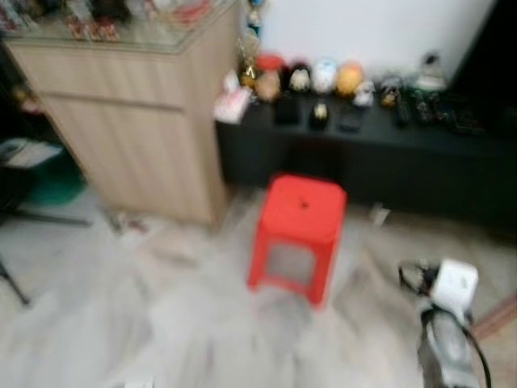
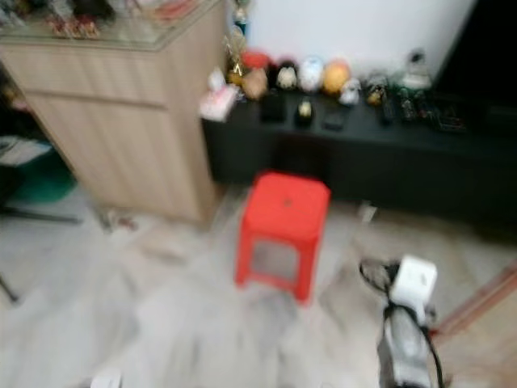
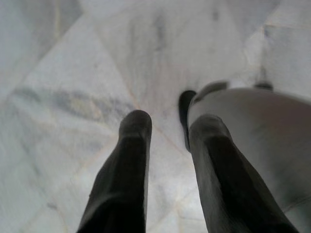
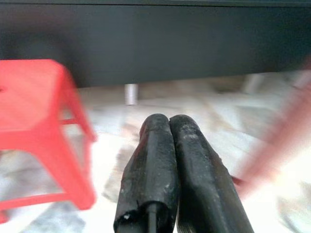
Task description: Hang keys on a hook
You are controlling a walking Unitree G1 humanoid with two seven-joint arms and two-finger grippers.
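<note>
well, the head views are blurred, and neither keys nor a hook can be made out in them, so where the keys lie relative to either gripper cannot be told. a red plastic stool (image 1: pixel 300 234) stands on the pale marble floor (image 1: pixel 145 323), just in front of a long low black cabinet (image 1: pixel 388 162) set against the white wall. along the cabinet's top sits a row of small figurines (image 1: pixel 323 78) and dark objects, too smeared to name one by one. to the robot's left of the stool stands a light wooden cabinet (image 1: pixel 137 129) with a glass top carrying more small items.

the right arm (image 1: pixel 444 339) shows low on the right, silver with a white block at the wrist and black cable looped beside it. the right gripper (image 4: pixel 170 126) points toward the black cabinet's base, with the stool off to one side of it and well apart; its two black fingers (image 4: pixel 150 165) are pressed together along their length, with nothing seen between them.

the left gripper (image 3: pixel 167 128) hangs over bare marble floor, its two fingers (image 3: pixel 129 165) parted with a gap of floor showing between them and nothing held. a rounded silver part of the robot sits just beside one finger.
</note>
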